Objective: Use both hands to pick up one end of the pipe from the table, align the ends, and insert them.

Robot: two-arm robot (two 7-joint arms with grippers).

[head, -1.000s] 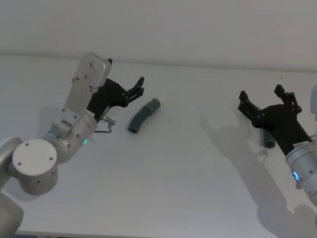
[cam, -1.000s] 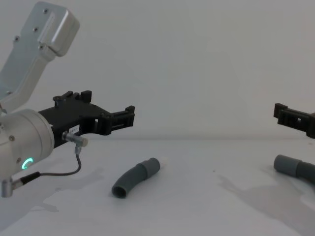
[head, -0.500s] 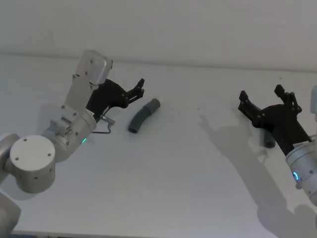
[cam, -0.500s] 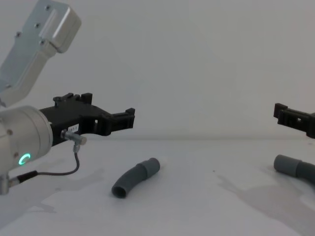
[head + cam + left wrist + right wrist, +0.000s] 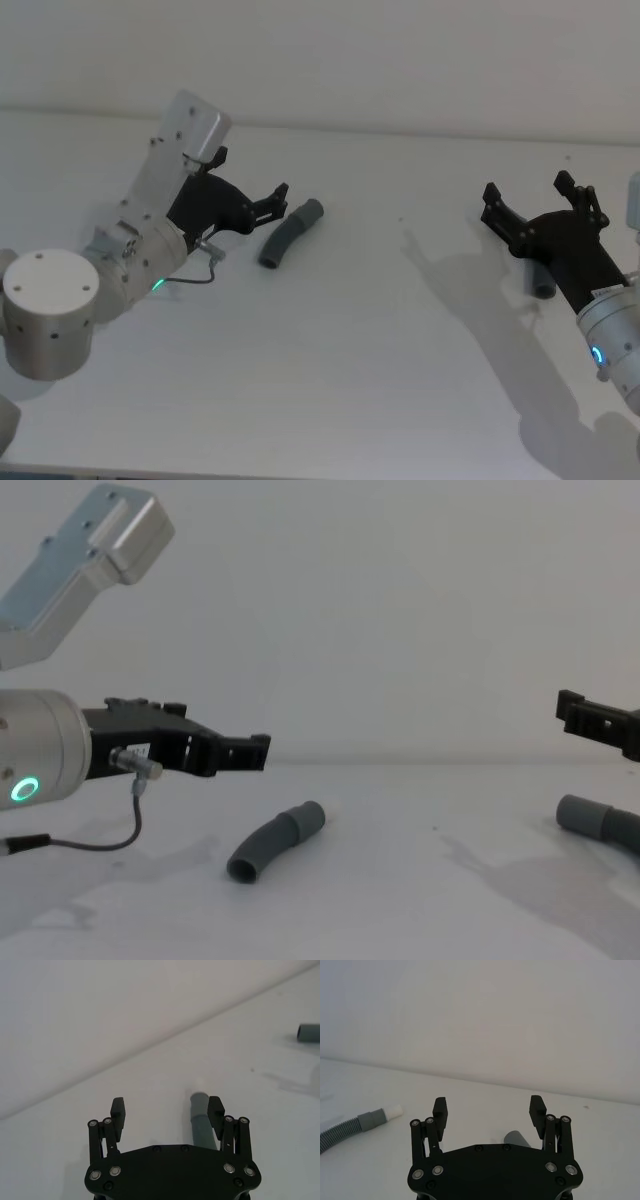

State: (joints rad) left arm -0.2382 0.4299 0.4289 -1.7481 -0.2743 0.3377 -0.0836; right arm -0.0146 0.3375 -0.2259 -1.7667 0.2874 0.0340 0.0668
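Note:
A short curved dark-grey pipe piece (image 5: 288, 233) lies on the white table (image 5: 350, 350) left of centre, also in the chest view (image 5: 275, 842). My left gripper (image 5: 274, 201) hovers open just left of it, slightly above the table (image 5: 256, 751). In the left wrist view the gripper (image 5: 166, 1107) has this piece (image 5: 200, 1120) beside one finger. My right gripper (image 5: 528, 188) stands open at the right, over a second pipe piece (image 5: 542, 285) whose cuff (image 5: 517, 1138) shows below the open gripper (image 5: 488, 1106). Neither gripper holds anything.
In the right wrist view a ribbed grey hose (image 5: 340, 1131) with a grey cuff and a white stub (image 5: 395, 1110) lies on the table farther off. A pale wall (image 5: 400, 60) rises behind the table's far edge.
My left gripper has dropped lower and tilted toward the left pipe piece. The right arm and both pipe pieces have not moved.

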